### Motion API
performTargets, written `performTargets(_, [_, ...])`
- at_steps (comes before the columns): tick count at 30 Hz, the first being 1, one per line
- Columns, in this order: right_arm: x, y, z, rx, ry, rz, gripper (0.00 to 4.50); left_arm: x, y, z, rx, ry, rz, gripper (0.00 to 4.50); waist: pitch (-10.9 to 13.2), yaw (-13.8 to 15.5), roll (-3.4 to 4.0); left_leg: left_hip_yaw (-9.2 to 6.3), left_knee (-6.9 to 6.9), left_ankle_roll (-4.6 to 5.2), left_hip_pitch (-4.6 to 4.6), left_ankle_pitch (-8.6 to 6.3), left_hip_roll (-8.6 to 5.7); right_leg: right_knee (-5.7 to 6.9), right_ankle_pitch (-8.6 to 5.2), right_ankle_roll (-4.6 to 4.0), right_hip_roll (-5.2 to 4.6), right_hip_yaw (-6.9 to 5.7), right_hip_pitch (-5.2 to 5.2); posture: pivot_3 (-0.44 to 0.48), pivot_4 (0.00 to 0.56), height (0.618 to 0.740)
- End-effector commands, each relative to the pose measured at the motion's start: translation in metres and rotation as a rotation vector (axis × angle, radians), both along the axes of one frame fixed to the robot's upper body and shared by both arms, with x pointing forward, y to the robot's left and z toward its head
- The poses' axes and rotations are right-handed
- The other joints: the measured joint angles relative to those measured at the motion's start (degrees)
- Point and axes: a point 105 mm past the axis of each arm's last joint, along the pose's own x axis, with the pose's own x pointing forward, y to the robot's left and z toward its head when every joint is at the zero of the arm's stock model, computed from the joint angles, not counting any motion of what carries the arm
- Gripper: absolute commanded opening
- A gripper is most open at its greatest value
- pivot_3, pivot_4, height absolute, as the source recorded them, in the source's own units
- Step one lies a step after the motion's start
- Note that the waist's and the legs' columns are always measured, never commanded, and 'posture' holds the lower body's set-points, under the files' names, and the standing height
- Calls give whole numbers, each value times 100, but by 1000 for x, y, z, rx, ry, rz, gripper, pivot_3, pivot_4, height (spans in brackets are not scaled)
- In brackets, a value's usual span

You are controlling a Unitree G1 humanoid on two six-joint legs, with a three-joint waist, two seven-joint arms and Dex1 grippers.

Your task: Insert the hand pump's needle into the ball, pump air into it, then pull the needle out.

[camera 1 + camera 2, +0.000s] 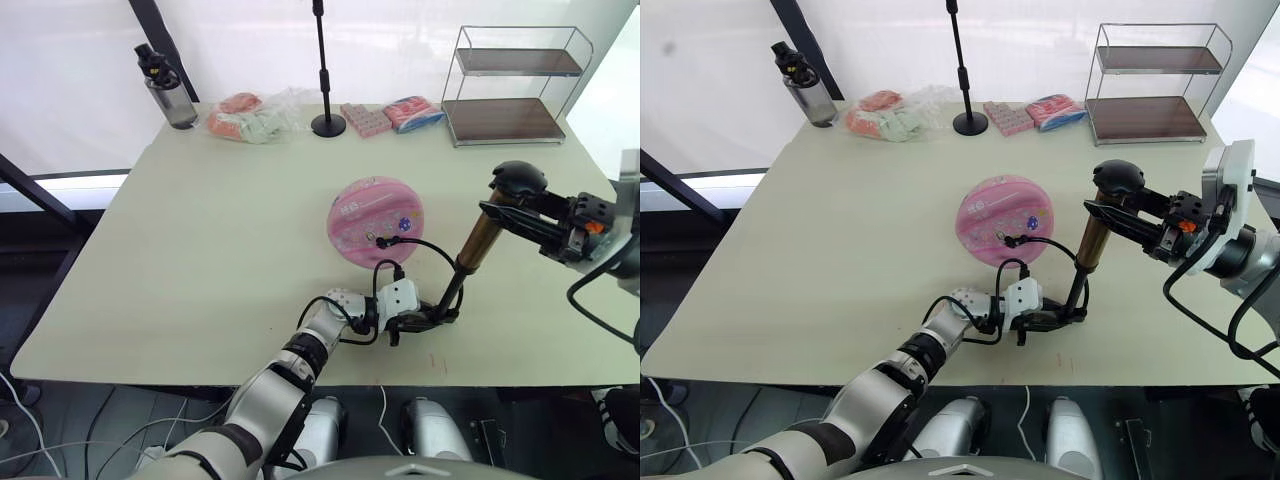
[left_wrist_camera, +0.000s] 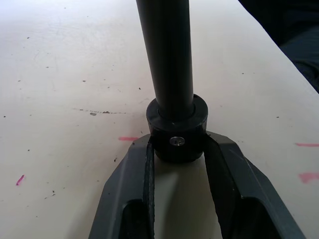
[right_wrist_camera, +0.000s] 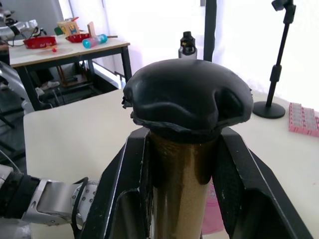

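- The hand pump [image 1: 477, 240] stands tilted on the tabletop [image 1: 200, 250], just right of the ball [image 1: 376, 220].
- Left end effector [image 2: 175, 149] grips the pump's black base cap.
- Right end effector [image 3: 182, 164] clamps the gold cylinder (under the knob).
- The hose [image 1: 425, 245] loops to the ball's top.

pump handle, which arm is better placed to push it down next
Right. The right gripper is clamped on the hand pump just under its black knob handle, so it can likely drive the stroke. The left gripper pins the pump's base to the table, with the hose already at the ball.
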Motion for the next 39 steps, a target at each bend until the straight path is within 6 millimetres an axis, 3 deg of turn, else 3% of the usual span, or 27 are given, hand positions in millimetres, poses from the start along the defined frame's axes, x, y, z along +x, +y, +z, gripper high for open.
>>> performTargets(1, [3, -3, -37, -82, 47, -46, 1080, -19, 14, -34, 102, 104, -11, 1095, -8, -3, -10, -2, -1, 0, 5, 0, 3, 0, -1, 1, 2, -3, 5, 0, 150, 740])
performTargets(5, [11, -8, -69, -83, 68, -106, 1080, -19, 15, -36, 102, 108, -5, 1095, -75, -36, -76, -2, -5, 0, 26, 0, 12, -1, -10, 15, 10, -6, 23, 0, 150, 740])
performTargets(7, [9, -5, -90, -95, 105, -95, 1080, -19, 15, -36, 103, 110, -1, 1095, -84, -60, -91, -2, -23, -2, 105, -2, 19, -13, -18, 25, 12, -6, 98, 0, 150, 740])
performTargets(10, [8, -2, -105, -79, 137, -87, 1080, -19, 15, -36, 103, 108, 3, 1095, -133, -114, -126, -6, -36, -2, 129, -4, 25, -27, -23, 28, 13, -11, 122, 0, 150, 740])
performTargets(18, [6, 8, -114, -51, 205, -48, 1080, -18, 18, -37, 108, 104, 8, 1095, -190, -140, -159, -8, -52, -3, 142, -5, 27, -33, -23, 27, 13, -9, 125, 0, 150, 740])
performTargets(23, [9, 5, -95, 31, 241, -48, 1080, -19, 18, -37, 107, 106, 6, 1095, -186, -130, -154, -9, -57, -3, 142, -5, 27, -36, -23, 26, 11, -8, 124, 0, 150, 740])
performTargets(29, [12, 1, -85, 38, 242, -53, 1080, -19, 17, -37, 105, 105, 3, 1095, -138, -66, -80, -11, -56, -2, 107, -4, 18, -46, -21, 24, 6, -10, 106, 0, 150, 740])
performTargets(39, [3, 14, -142, -91, 305, -53, 1080, -18, 16, -35, 102, 103, 5, 1095, -122, -4, -58, -12, -65, 7, 101, -9, 17, -69, -22, 26, 8, -15, 106, 0, 150, 740])
